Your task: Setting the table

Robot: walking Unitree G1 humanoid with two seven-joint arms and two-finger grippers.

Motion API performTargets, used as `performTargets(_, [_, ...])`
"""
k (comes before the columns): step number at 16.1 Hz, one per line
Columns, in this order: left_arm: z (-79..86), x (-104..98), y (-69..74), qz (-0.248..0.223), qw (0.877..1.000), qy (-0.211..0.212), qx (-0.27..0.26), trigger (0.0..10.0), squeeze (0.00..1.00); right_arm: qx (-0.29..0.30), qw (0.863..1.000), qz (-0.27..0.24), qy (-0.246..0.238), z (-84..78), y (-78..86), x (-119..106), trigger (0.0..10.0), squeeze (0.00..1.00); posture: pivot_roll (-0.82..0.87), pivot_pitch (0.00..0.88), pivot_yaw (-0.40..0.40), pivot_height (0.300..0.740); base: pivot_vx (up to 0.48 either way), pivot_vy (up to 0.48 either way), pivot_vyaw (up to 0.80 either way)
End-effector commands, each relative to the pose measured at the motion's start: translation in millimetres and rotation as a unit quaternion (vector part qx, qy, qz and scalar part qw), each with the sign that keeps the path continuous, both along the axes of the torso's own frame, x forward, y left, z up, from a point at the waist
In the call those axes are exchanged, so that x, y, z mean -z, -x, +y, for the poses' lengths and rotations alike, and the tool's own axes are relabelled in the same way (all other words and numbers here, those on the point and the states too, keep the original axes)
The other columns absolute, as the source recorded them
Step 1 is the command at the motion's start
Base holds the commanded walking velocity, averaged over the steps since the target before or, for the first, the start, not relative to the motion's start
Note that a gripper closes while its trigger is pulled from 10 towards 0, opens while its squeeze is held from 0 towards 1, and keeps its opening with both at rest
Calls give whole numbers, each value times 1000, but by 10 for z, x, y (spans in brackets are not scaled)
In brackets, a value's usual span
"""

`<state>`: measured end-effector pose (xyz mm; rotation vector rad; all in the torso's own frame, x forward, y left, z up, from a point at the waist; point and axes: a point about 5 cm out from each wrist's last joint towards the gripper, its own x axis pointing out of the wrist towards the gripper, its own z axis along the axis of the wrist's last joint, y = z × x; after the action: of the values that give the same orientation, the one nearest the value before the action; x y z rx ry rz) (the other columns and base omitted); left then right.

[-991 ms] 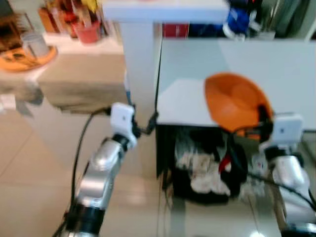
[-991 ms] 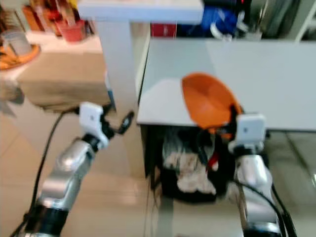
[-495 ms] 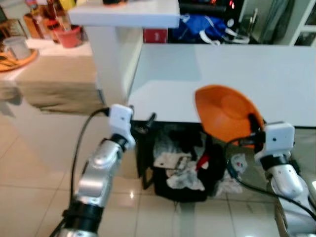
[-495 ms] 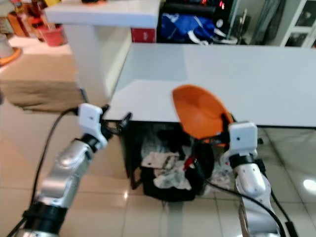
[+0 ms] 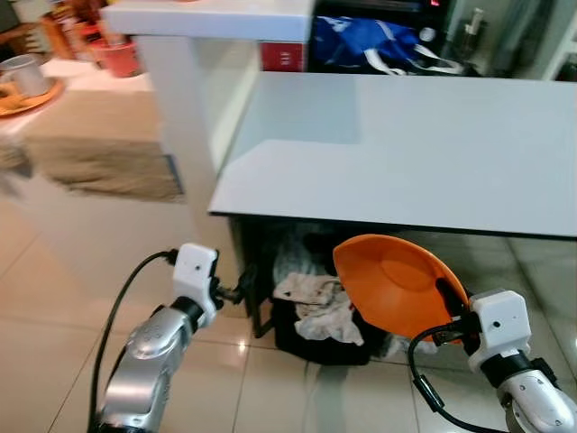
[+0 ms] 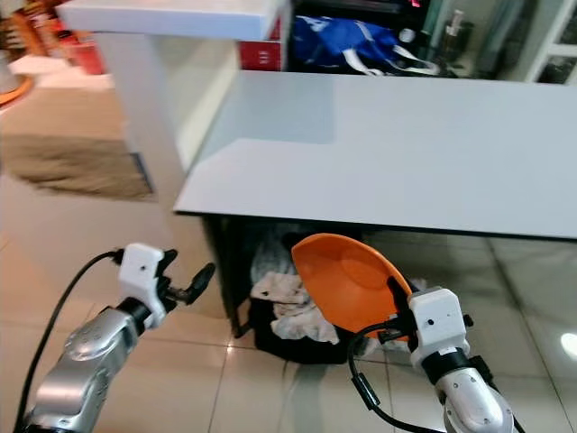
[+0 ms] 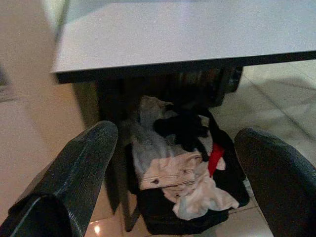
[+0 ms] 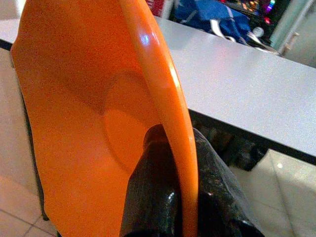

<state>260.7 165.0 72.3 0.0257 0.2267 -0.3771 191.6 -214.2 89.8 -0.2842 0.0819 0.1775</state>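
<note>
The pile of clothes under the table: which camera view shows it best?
The left wrist view shows it best: the pile of clothes lies in full between the open left claw fingers, under the table edge. In both eye views the orange plate held by the right claw covers part of it.

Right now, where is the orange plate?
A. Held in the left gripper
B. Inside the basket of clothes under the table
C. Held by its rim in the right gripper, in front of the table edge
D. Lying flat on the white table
C: the right gripper pinches the rim of the orange plate, tilted, in front of the near edge of the white table; the left gripper is open and holds nothing.
</note>
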Motion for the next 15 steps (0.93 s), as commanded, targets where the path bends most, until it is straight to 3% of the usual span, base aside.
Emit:
performTargets(1, [-51,-114,-46,-24,1000,8,9,10000,0,-1,999,-32,-2,34,-59,-112,0,0,-29,0,17,740,0,0,0])
performTargets(4, [-178,-354,-236,-71,997,28,-4,10000,0,41,997,-70,-14,16,-272,-220,0,0,-35,0,23,740,0,-317,0])
performTargets(12, [-214,-413,-356,-80,996,25,-9,10000,0,48,996,-75,-25,100,-388,-192,0,0,-40,0,33,740,0,-454,0])
performTargets(15, [-231,-443,-389,-86,996,27,-6,10000,0,47,995,-79,-25,117,-395,-192,0,0,-45,0,38,740,246,-409,0])
